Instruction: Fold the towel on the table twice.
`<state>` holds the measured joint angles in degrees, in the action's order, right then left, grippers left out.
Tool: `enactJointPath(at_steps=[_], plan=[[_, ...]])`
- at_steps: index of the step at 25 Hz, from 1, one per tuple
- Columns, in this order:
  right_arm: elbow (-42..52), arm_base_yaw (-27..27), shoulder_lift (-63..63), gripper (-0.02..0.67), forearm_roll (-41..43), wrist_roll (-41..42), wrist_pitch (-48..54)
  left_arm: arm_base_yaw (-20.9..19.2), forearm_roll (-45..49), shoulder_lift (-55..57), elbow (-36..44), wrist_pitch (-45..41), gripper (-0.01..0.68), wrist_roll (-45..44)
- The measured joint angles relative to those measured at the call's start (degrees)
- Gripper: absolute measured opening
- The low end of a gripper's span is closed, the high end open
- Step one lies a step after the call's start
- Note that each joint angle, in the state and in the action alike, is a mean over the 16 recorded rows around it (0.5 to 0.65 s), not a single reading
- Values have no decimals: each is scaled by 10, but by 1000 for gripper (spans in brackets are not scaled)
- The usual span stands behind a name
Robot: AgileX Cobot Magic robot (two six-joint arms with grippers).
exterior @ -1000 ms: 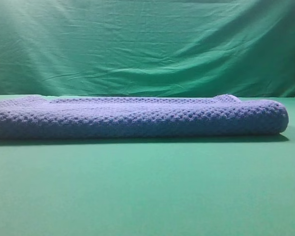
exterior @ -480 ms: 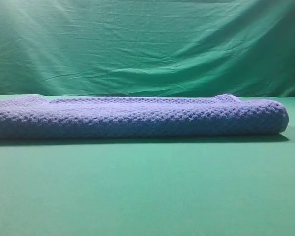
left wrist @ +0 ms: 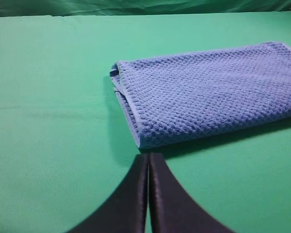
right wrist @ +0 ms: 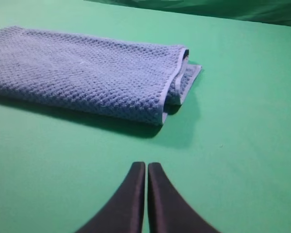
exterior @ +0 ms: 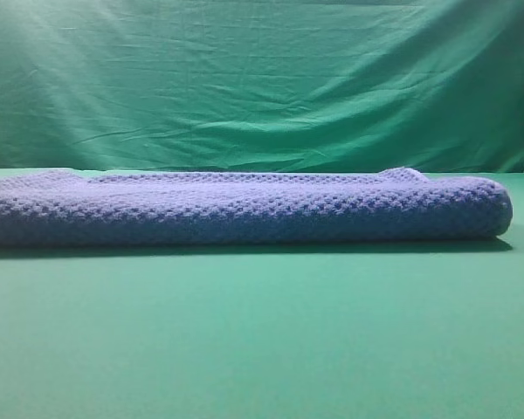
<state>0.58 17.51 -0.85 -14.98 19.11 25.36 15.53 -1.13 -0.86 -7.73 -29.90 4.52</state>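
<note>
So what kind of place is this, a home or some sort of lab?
Probably a staged robot test setup, not a home. A plain green table holds only a folded towel, a wrinkled green backdrop hangs behind it, and the left gripper and right gripper sit shut nearby.

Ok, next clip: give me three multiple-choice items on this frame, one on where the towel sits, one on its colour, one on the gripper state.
1. Where is the towel?
A. lying on the table
B. hanging from the backdrop
C. held in a gripper

2. What colour is the towel?
A. white
B. blue-grey
C. red

3. How do the left gripper and right gripper stand?
A. both wide open
B. one open, one shut
C. both shut, empty

Answers: 1 A, it rests flat in a folded bundle on the green surface; 2 B, clear in all views; 3 C, both finger pairs meet clear of the towel.
</note>
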Motion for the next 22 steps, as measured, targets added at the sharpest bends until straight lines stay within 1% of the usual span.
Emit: enactJointPath(at_steps=[10, 22], plan=[[5, 0, 0, 0, 0, 0, -15, 0, 0, 0, 23, 18, 0, 0], [6, 0, 0, 0, 1, 0, -16, 0, 2, 0, 79, 80, 0, 0]])
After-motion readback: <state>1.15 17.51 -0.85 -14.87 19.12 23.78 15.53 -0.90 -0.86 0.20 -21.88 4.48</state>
